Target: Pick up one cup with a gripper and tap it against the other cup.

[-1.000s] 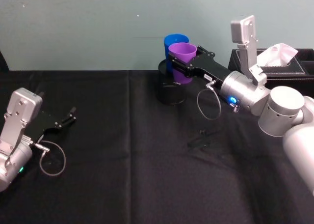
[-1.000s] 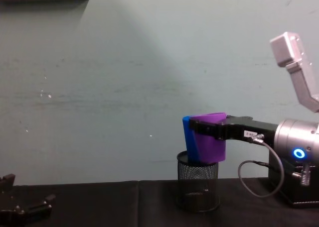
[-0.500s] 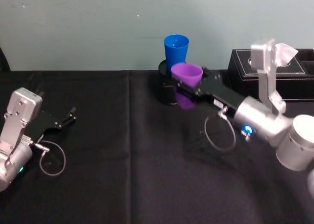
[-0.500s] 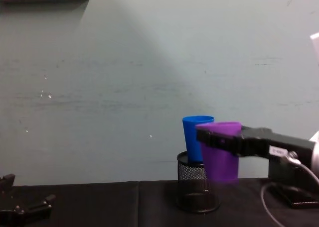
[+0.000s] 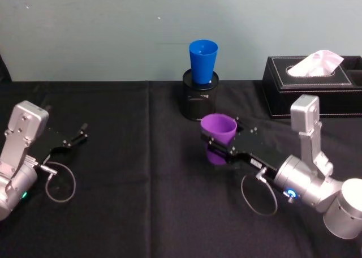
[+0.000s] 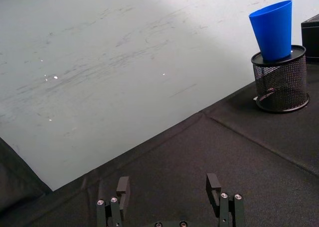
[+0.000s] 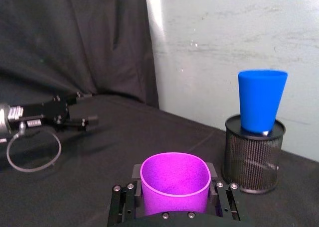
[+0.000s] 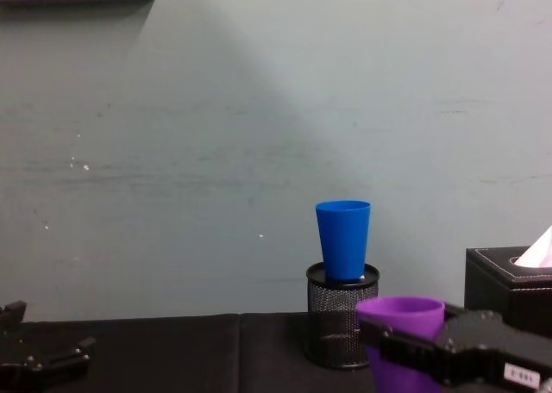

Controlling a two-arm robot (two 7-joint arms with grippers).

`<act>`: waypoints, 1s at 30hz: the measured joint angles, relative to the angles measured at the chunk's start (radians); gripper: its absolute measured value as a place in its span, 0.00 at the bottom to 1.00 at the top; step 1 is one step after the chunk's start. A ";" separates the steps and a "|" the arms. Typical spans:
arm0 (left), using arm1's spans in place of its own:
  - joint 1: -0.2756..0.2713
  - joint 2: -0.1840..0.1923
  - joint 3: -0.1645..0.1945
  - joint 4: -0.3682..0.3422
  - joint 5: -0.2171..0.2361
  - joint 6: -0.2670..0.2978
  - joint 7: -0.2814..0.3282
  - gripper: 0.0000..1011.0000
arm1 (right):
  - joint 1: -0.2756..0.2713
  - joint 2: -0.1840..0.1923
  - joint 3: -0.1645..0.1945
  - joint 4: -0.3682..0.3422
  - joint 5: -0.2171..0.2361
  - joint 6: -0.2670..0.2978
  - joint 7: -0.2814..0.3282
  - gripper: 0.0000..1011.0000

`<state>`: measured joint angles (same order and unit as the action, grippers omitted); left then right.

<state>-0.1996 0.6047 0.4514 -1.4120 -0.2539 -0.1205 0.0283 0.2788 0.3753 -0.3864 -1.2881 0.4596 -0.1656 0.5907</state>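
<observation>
**Right hand grips purple cup, well apart from blue cup**

Head view: the right hand is clamped on the upright purple cup toward the middle of the worktop. The blue cup stands on a black mesh holder by the far edge, near a tissue box. The left hand sits near the left edge.

Left wrist view: its fingers stand wide, holding nothing.

Right wrist view: the purple cup's mouth shows bare purple inside.

Chest view: the blue cup's base sits on the holder's top.
</observation>
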 joint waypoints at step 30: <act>0.000 0.000 0.000 0.000 0.000 0.000 0.000 0.99 | 0.039 -0.042 -0.021 0.173 -0.052 -0.088 0.026 0.72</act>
<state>-0.1995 0.6047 0.4514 -1.4120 -0.2539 -0.1205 0.0283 0.3179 0.3334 -0.4074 -1.1151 0.4080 -0.2535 0.6162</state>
